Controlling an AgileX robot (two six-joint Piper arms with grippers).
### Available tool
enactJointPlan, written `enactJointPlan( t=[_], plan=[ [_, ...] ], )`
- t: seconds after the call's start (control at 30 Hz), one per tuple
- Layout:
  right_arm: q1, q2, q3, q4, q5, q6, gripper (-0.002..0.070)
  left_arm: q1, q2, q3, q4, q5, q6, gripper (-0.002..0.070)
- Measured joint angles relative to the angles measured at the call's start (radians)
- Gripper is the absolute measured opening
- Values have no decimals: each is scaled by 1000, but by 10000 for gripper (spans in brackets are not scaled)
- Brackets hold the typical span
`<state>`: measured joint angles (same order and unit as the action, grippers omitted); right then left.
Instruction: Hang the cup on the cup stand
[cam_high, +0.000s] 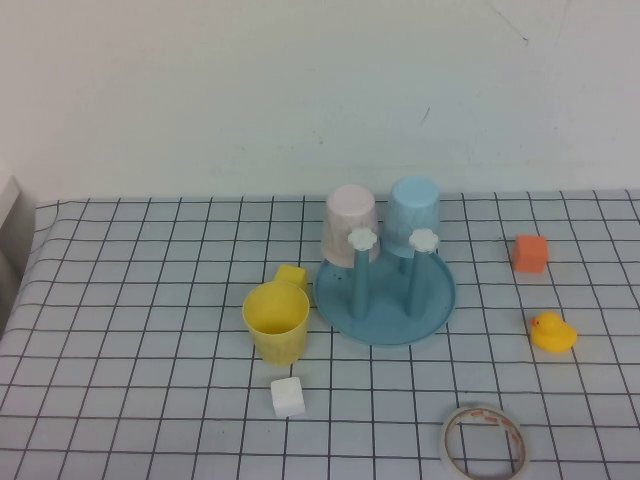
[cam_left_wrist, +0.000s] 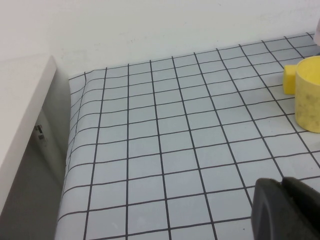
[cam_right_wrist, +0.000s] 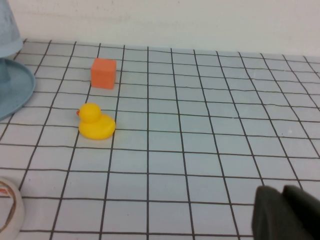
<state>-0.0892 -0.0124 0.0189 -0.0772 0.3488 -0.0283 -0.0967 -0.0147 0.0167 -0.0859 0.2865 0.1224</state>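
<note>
Yellow cup (cam_high: 276, 321) upright on table (cam_high: 150, 300), mouth up, just left of cup stand (cam_high: 385, 300), untouched. Stand: 2 pegs taken by pink cup (cam_high: 350, 226) and blue cup (cam_high: 414, 215), 2 front pegs free. You're at step 1, reach not begun. Left claw (cam_left_wrist: 287, 210) together, parked near table's left-front, cup well apart; right claw (cam_right_wrist: 287, 212) together, far right. Next: you open left claw, close on cup wall, invert onto free peg.

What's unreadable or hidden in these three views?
- Left tool: left wrist view, cut by the frame edge, shut; out of the high view.
- Right tool: right wrist view, likewise cut, shut.
- Small yellow block: high view, partly behind the yellow plastic cup.
- Teal cup stand: rear pegs covered by the inverted pink and blue cups.
</note>
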Motion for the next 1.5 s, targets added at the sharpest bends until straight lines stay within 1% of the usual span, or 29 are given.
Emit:
enactJointPlan(
  t=[1.5],
  plan=[
    [0, 0, 0, 0, 0, -10, 29, 0, 0, 0, -4, 31, 0, -3]
  ],
)
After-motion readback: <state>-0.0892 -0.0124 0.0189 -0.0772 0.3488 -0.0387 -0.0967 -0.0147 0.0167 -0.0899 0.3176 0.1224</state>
